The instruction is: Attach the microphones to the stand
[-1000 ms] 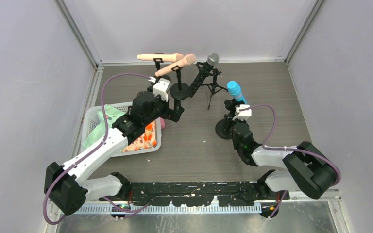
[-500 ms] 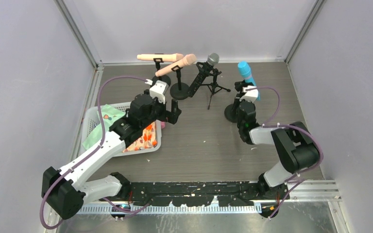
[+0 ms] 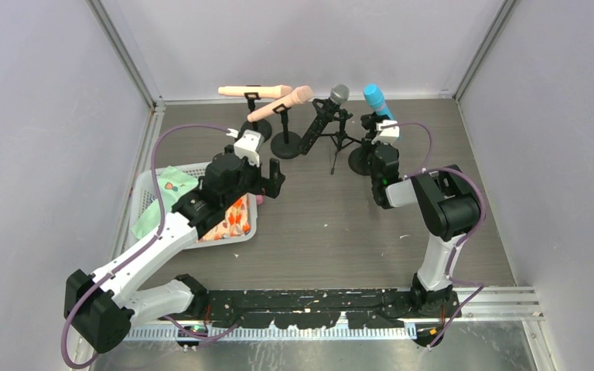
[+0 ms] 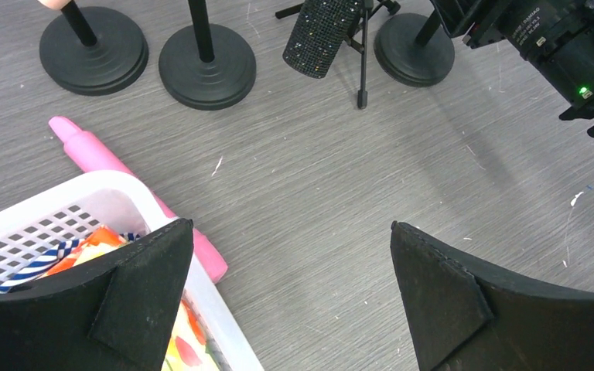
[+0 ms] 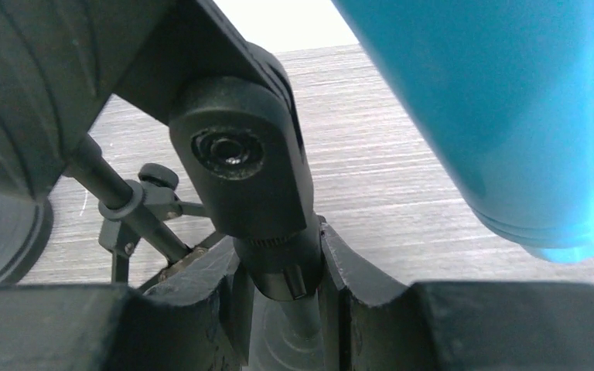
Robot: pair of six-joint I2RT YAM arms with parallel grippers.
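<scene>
Two peach microphones [image 3: 255, 91] [image 3: 282, 103] sit clipped on round-base stands at the back. The black microphone [image 3: 326, 116] with a silver head sits on a tripod stand [image 3: 339, 143]. Its sparkly black body also shows in the left wrist view [image 4: 321, 35]. The blue microphone [image 3: 375, 100] sits in the clip of a fourth stand [image 3: 358, 161]. My right gripper [image 3: 377, 145] is shut on that stand's post just below the clip joint [image 5: 240, 154]. The blue microphone [image 5: 495, 116] fills the upper right of the right wrist view. My left gripper [image 4: 290, 297] is open and empty above the floor, next to the basket.
A white basket [image 3: 148, 185] holding patterned cloths stands at the left. A pink stick-shaped thing [image 4: 116, 174] lies against its rim [image 4: 108, 189]. Three round stand bases [image 4: 93, 50] [image 4: 207, 56] [image 4: 416, 48] line the back. The right arm [image 4: 564, 46] reaches in from the right.
My right gripper has carried the stand with the blue microphone from the front right to the back, beside the tripod. My left gripper has drawn back a little from the peach microphones' stands.
</scene>
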